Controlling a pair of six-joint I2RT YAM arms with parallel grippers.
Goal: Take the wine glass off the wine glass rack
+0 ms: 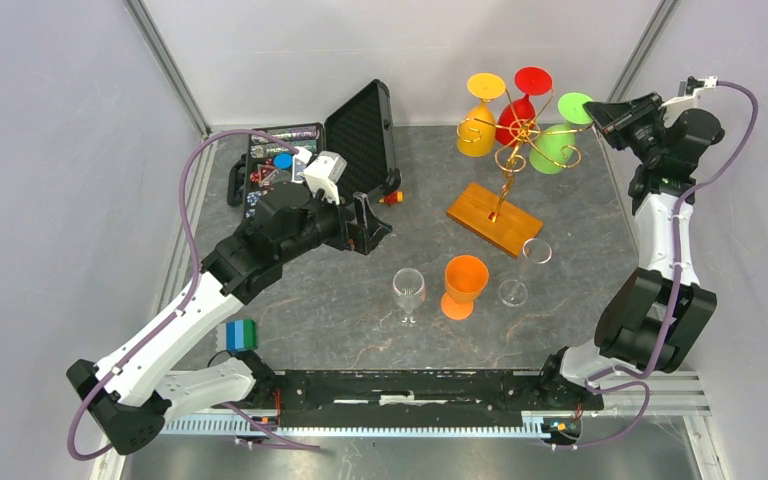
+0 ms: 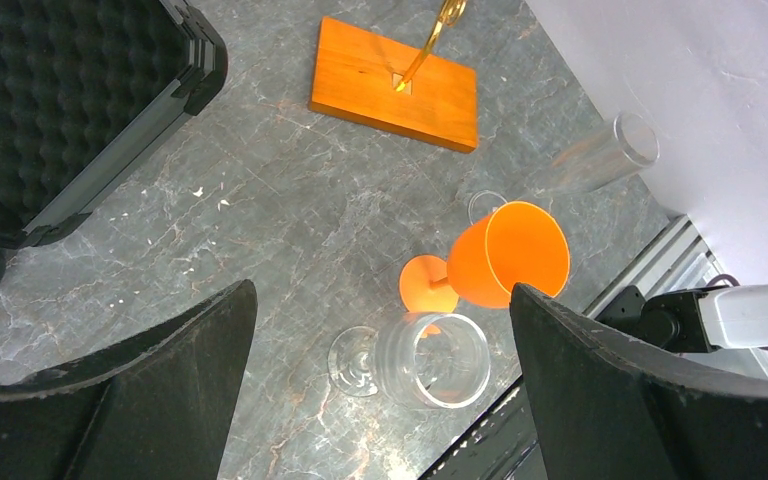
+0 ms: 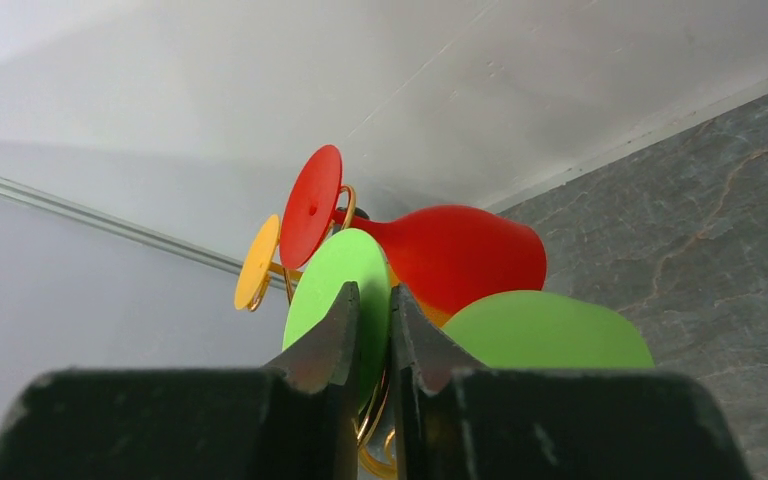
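Green wine glass (image 1: pixel 553 150) hangs bowl-down on the wine glass rack (image 1: pixel 508 160), foot uppermost. The right pincer (image 3: pixel 372 290) is pinched nearly shut on that foot's rim, apparently to lift it free. The left pincer (image 2: pixel 382 290) gapes empty.

The left arm (image 1: pixel 175 325) and the right arm (image 1: pixel 660 240) had white shells over black joints. The left pincer (image 2: pixel 382 292) had broad, matte-black wedge fingers (image 2: pixel 160 390), and just behind it sat a white camera block (image 1: pixel 325 170). The right pincer (image 3: pixel 373 292) had slimmer, tapered black fingers (image 3: pixel 325 345). A purple cable (image 1: pixel 186 212) trailed back from each pincer. A blue-and-green block (image 1: pixel 241 335) sat to the left of the left one.
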